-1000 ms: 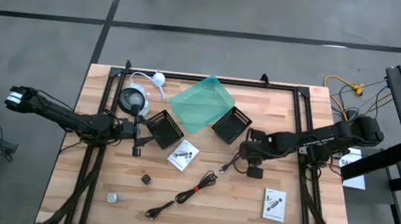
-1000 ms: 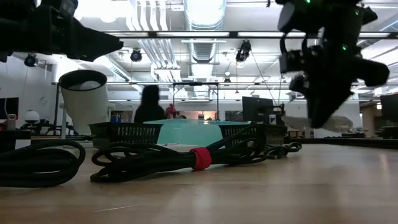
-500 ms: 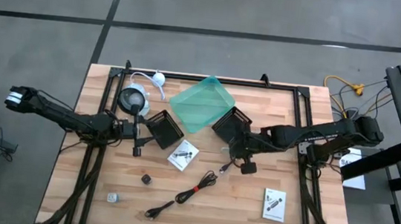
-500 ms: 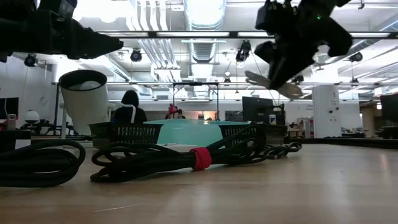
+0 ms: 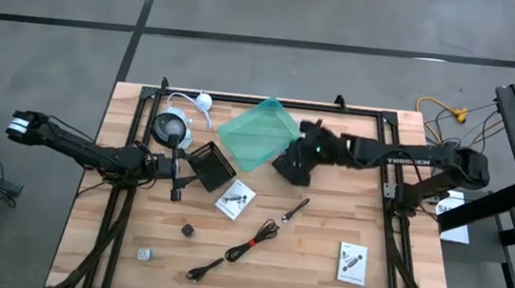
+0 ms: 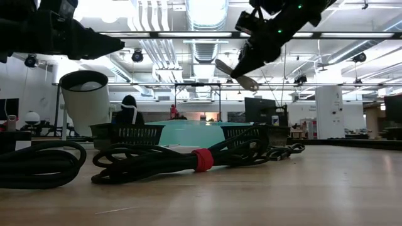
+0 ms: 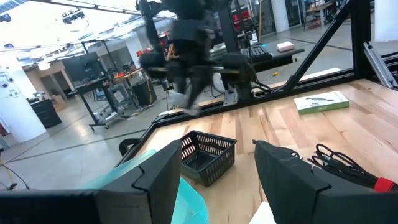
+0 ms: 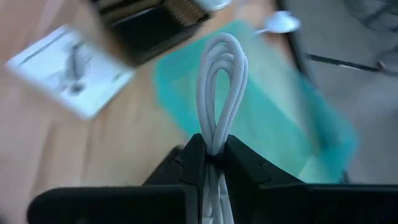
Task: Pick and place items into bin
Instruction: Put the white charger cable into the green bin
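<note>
My right gripper (image 8: 214, 155) is clamped on a looped bundle of white cord (image 8: 219, 87), and in the high view it sits at the right edge of the teal bin (image 5: 257, 132), upper centre of the frame, over a black mesh basket (image 5: 296, 161). I judge this item is about to go in but is not released yet; the bin looks bare from above, so I read the job as being near its start.

My left gripper (image 7: 211, 174) waits at centre left of the high view, beside the second black basket (image 5: 211, 166), its fingers apart with nothing between them.

Left on the table: one white printed packet (image 5: 234, 200) below the bin, another packet (image 5: 351, 262) at lower right, the short bundled black cable at centre, the black cable with red tie (image 5: 236, 250) at lower centre, the tiny black cube (image 5: 187, 230), and a tiny pale piece (image 5: 144, 254) at lower left.
</note>
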`<action>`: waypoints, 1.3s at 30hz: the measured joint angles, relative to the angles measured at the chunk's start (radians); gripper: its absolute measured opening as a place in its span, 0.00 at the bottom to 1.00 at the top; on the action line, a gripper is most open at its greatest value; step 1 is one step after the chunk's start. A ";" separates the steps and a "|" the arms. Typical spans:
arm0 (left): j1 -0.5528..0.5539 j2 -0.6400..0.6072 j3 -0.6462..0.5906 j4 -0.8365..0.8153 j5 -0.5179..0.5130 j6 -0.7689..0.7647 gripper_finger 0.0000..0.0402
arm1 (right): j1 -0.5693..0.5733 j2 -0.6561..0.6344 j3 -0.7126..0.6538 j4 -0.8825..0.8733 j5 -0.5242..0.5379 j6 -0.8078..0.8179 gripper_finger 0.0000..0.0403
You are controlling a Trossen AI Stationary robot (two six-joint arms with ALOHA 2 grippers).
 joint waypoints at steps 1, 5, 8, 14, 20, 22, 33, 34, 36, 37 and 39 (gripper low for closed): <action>0.000 0.000 0.000 0.000 0.000 0.000 0.47 | -0.022 0.000 0.000 0.022 -0.007 0.022 0.07; 0.000 0.000 0.000 0.000 0.000 0.000 0.47 | -0.105 0.000 0.000 0.103 -0.121 0.096 0.07; 0.000 0.000 0.000 0.000 0.000 0.000 0.47 | -0.153 0.000 -0.001 0.145 -0.172 0.137 0.07; 0.000 0.000 0.000 0.000 0.000 0.000 0.47 | -0.232 0.000 -0.002 0.236 -0.173 0.246 0.07; 0.000 0.000 0.000 0.000 0.000 0.001 0.47 | -0.287 0.047 -0.002 0.383 -0.172 0.317 0.07; 0.000 0.000 0.000 0.000 0.000 0.001 0.47 | -0.295 0.087 0.002 0.425 -0.171 0.317 0.07; 0.000 0.000 -0.002 0.000 0.000 0.001 0.47 | -0.325 0.391 0.282 0.150 -0.174 0.284 0.07; 0.000 0.000 -0.003 -0.001 0.000 0.001 0.47 | -0.328 0.415 0.318 0.108 -0.174 0.284 0.07; 0.000 0.000 -0.003 0.000 0.000 0.001 0.47 | -0.333 0.460 0.390 0.029 -0.174 0.284 0.07; 0.000 0.000 -0.003 0.000 0.000 0.001 0.47 | -0.337 0.479 0.423 -0.007 -0.174 0.283 0.07; 0.000 0.000 -0.003 0.000 0.000 0.001 0.47 | -0.342 0.513 0.479 -0.075 -0.174 0.283 0.07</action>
